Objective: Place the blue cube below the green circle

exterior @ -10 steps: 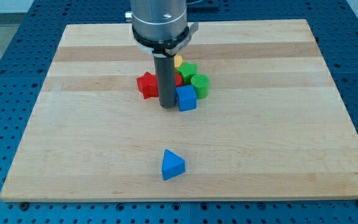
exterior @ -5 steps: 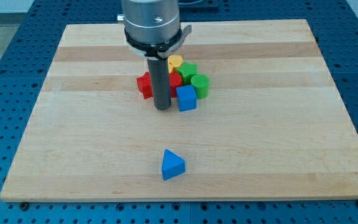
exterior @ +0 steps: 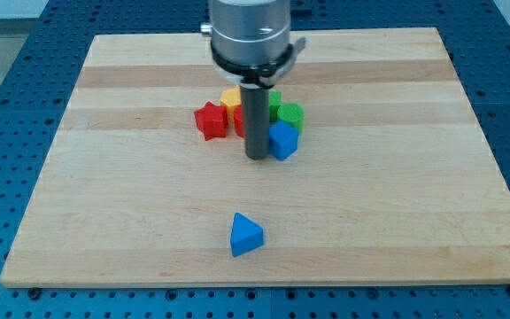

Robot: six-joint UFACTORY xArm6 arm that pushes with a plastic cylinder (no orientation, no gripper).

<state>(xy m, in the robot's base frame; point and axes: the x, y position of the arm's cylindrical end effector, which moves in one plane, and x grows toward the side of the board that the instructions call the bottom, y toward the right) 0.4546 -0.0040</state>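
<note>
Blue pegboard frames a pale wooden surface (exterior: 131,221) carrying a cluster of blocks near centre. Jaws do not exist on this rig, so nothing is held; my tip (exterior: 256,157) stands touching the blue cube (exterior: 283,140) at its 9 o'clock. That cube sits just at 6 o'clock of the green circle (exterior: 290,114), pressed against it. It looks light, rigid and smooth, likely to slide or twist easily; pushing squarely on a flat face should steer it best. A blue triangle (exterior: 245,235) lies well apart.
</note>
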